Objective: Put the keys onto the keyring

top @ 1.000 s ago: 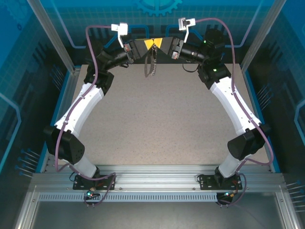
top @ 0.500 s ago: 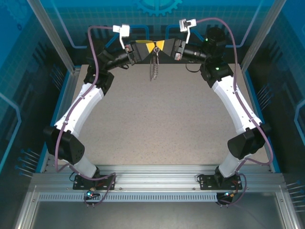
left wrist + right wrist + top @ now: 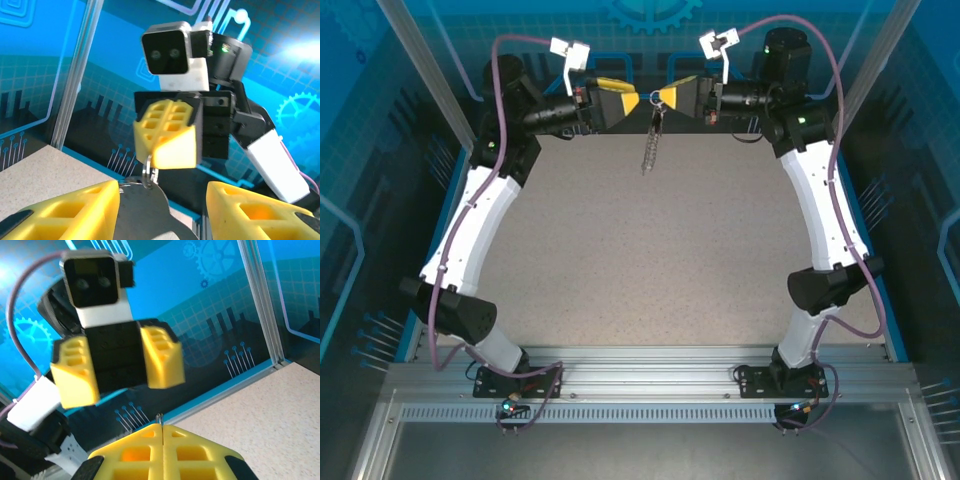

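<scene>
My right gripper (image 3: pixel 670 97) is shut on the thin silver ring at the top of the keyring (image 3: pixel 657 120), held high at the back of the table. The beaded chain (image 3: pixel 648 158) dangles below it. In the left wrist view the dark grey keyring (image 3: pixel 142 207) hangs between the spread fingers of my left gripper (image 3: pixel 162 212), which is open and not touching it. The right fingers (image 3: pixel 172 142) pinch the ring above it. In the right wrist view a sliver of ring pokes out of my right gripper (image 3: pixel 161 430), facing the left gripper (image 3: pixel 119 375). The keys are hidden.
The speckled table (image 3: pixel 650 260) lies below both grippers. Blue enclosure walls and aluminium posts (image 3: pixel 430 70) stand close behind and beside the arms. A metal rail (image 3: pixel 640 365) runs along the near edge by the arm bases.
My left gripper has opened and let go of the keyring. Both arms have drawn slightly apart. The keyring and chain now hang from the right gripper alone.
</scene>
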`<state>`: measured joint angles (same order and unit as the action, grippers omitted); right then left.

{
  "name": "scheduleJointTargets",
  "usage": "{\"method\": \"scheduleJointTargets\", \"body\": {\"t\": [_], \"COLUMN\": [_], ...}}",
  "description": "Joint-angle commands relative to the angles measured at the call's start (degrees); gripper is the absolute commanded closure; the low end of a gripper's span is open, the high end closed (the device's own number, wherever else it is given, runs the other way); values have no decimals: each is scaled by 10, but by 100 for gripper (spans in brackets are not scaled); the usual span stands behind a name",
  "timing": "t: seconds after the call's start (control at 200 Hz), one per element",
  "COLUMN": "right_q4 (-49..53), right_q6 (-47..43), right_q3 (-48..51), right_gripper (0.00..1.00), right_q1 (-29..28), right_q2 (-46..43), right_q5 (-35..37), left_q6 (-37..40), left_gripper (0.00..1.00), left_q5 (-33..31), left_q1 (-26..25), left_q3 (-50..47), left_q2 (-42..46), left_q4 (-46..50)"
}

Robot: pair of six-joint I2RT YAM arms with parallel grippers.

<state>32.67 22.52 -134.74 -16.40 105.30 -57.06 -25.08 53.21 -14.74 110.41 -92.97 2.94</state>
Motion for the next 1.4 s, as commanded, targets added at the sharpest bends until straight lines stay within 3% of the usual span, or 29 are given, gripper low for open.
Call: {"method": "scheduleJointTargets", "body": {"t": [0.0,0.53,1.396], "right_q4": [99,122,97], "right_q6": [-63,-80,-58], "right_q3": [-34,-24,-43], "right_gripper": [100,100,100], "right_q1": [19,5,-20], "right_q2": [22,35,59], "right_q5": [-42,-83,-103], "left_q6": [62,102,102], "left_gripper": [51,54,63], "left_q5": [55,79,94], "left_q1": [4,4,-4], "left_q3": [45,82,89], "left_q2": [-21,-55,-80], "left_q4": [105,174,176]}}
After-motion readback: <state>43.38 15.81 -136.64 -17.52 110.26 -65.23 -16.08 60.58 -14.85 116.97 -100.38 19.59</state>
